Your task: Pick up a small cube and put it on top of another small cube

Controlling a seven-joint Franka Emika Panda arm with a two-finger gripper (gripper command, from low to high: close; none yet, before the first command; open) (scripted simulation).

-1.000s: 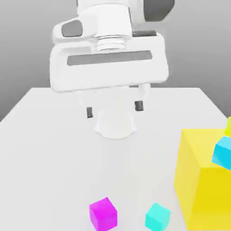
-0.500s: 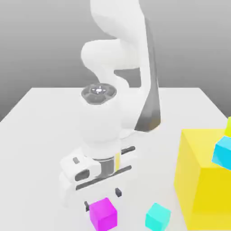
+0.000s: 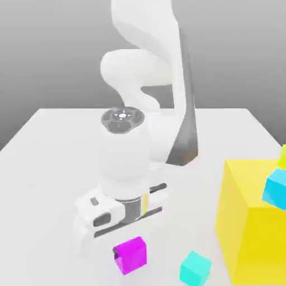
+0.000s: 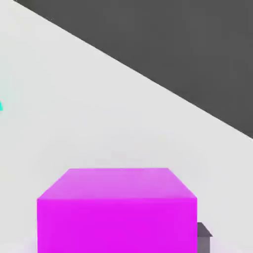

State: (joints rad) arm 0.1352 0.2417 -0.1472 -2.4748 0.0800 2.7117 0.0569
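The small cube (image 3: 134, 256) is plain magenta and sits near the front of the white table (image 3: 50, 167), at the tip of my downward-pointing hand. My gripper (image 3: 128, 254) is shut on it, with one dark finger (image 3: 117, 257) showing against the side of the cube towards the exterior view's left. The cube appears a little above the table surface. In the hand view the small cube (image 4: 117, 220) is close up, with a dark fingertip (image 4: 203, 237) beside it.
A small cyan cube (image 3: 195, 268) lies on the table just to the exterior view's right of the magenta one. A big yellow block (image 3: 251, 229) stands at the right edge, with another cyan cube (image 3: 276, 187) against its upper part. The white arm (image 3: 145, 111) rises behind the hand.
My hand came down from high at the back to the magenta cube. The fingers have closed on it, and the cube has risen slightly and turned a little.
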